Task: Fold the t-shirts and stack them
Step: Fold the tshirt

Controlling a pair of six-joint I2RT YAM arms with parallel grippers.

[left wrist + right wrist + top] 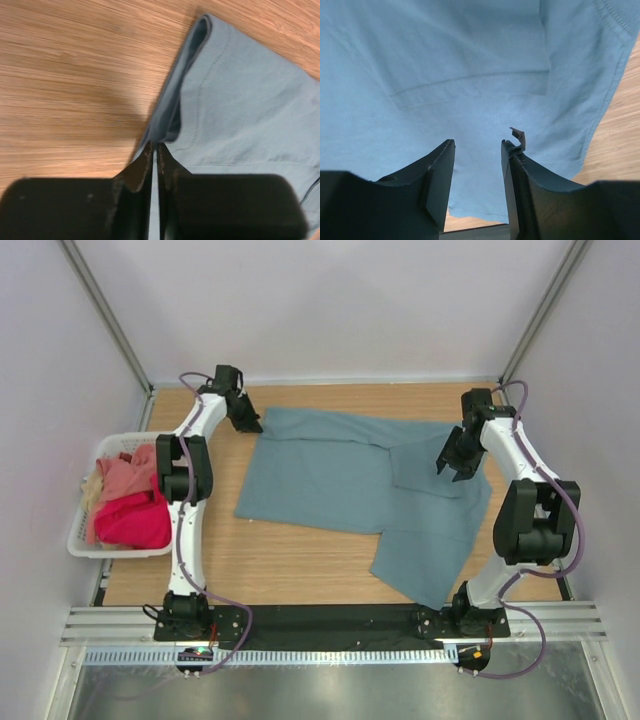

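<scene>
Grey-teal t-shirt [330, 480] is lying half-folded across the middle and right of the wooden tabletop [300, 560]. Right gripper [478, 144] is hovering over it, jaws apart. Left gripper [154, 146] is clamping its far-left corner. Pink shirts [135, 520] are bunching in the white basket [80, 540] at the left edge, almost wholly in view beside the left arm [185, 470]. Pale walls [330, 300] all round.

The top external camera looks down from high behind the arm bases and takes in the whole surface [300, 560]. Each wrist camera sits very close. One faces past the left pincer [155, 147] at the grey-teal t-shirt [240, 100] edge. The other faces past the right pincer [477, 145] onto the same shirt.
</scene>
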